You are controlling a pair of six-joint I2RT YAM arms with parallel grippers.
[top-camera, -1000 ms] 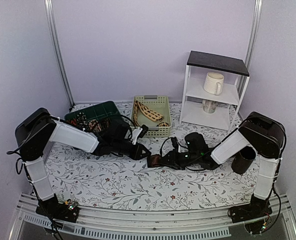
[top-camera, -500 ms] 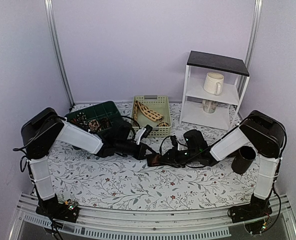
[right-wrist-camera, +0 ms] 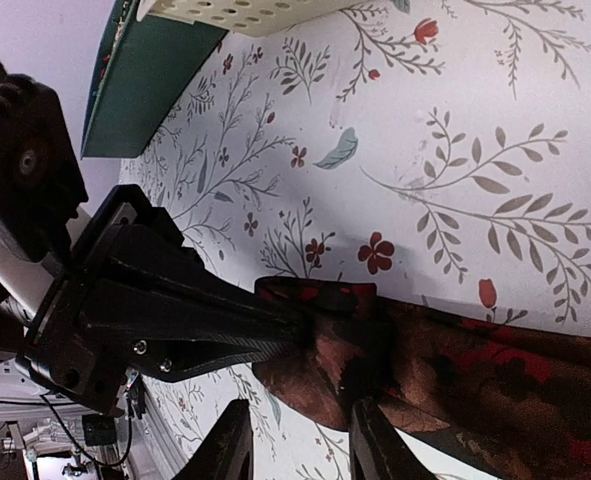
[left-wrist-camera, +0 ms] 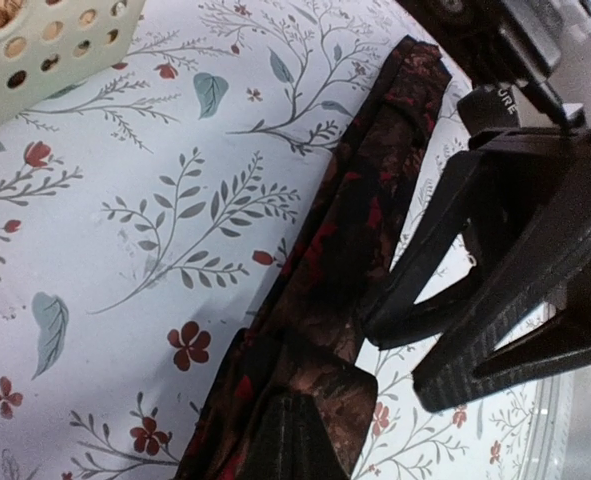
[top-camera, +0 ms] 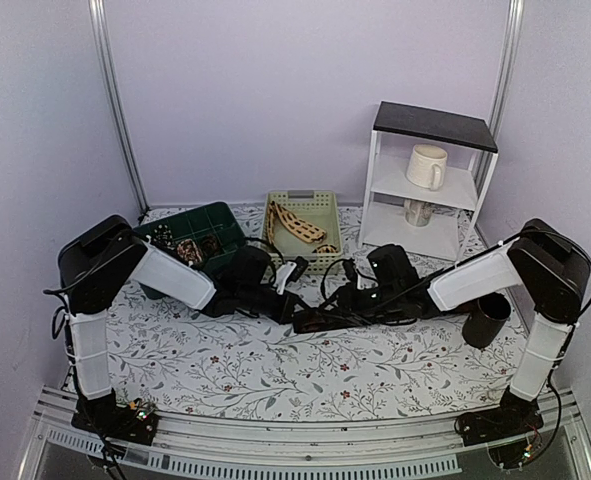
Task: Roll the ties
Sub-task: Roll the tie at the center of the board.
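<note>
Left wrist camera first: the dark tie (left-wrist-camera: pixel 365 200) lies flat on the flowered table (top-camera: pixel 225 370), running away from me on a slant, red flecks on brown-black cloth. Its near end is turned over into a first fold, right under my own finger.

My left gripper (right-wrist-camera: pixel 293 326), seen from the other wrist, has its two fingers closed to a point on that folded end, pinching the cloth as far as I can judge. My right gripper (left-wrist-camera: pixel 398 358) comes in from the opposite side with its fingers parted, one tip touching the tie's edge, the other just beside it on the table. It is not clamped on anything.

Top view now: both grippers meet mid-table over this one tie. Finished coils (top-camera: pixel 180 248) sit in the green bin (top-camera: pixel 220 215), and the beige tie (top-camera: pixel 297 225) waits in the basket (top-camera: pixel 325 262).

How will it handle? Light, limp and probably slick (silky cloth likes to slide), so I expect the fold to spring open if I let go. Best hold, I reckon, is across the fold itself, through both layers, with the free length left flat to roll along.
</note>
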